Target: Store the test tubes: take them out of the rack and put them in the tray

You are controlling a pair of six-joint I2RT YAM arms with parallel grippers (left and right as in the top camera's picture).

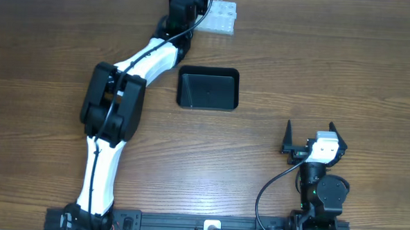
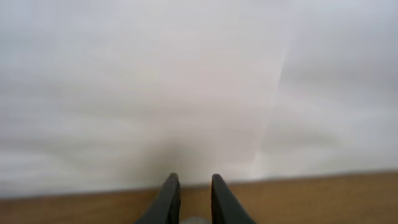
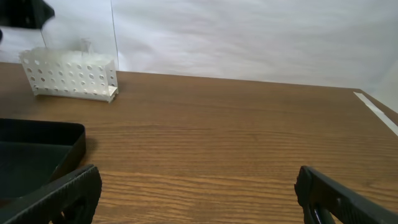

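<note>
Left gripper (image 2: 194, 179): my two fingers (image 2: 169, 194) stand close together with only a narrow slit between them.
Left grip: a small pale thing (image 2: 195, 219) sits in that slit at the finger bases. It is too blurred for me to say whether it is a test tube.
Left arm (image 1: 122, 97): I am stretched far up the table (image 1: 332, 58), bent at the elbow, with my wrist over the near-left end of the rack (image 1: 219, 18). My wrist camera looks over the table's far edge at a pale wall.
Right gripper (image 1: 310, 126): my fingers (image 3: 62, 193) are spread wide apart, holding and touching nothing.
Right arm: I am folded back close to my base, with the gripper high over bare wood, well apart from the rack and the tray (image 1: 192, 90).
Rack: white and perforated, it stands at the table's far edge, with one clear tube top (image 3: 85, 45) showing above it.
Tray: black and rectangular, it lies between the rack and my bases, with nothing inside.
</note>
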